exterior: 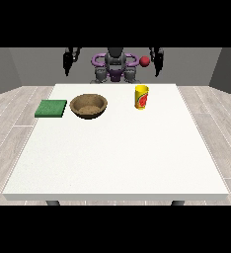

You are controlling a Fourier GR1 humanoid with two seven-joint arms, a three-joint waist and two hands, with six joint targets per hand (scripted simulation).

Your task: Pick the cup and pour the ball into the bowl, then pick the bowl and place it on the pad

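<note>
I am watching both arms hanging raised at the far edge of the desk [112, 158], and I cannot tell how either robot hand, the one at the view's right [158, 62] or the one at the view's left [67, 62], is set. A red ball [144, 61] is showing just beside the robot hand at the view's right, while the yellow cup [141, 97] is standing upright nearer the camera than that hand, with the brown bowl [89, 105] and green pad [51, 108] lying nearer the other. I am judging the cup light, stiff and smooth, best taken round its middle.
</note>
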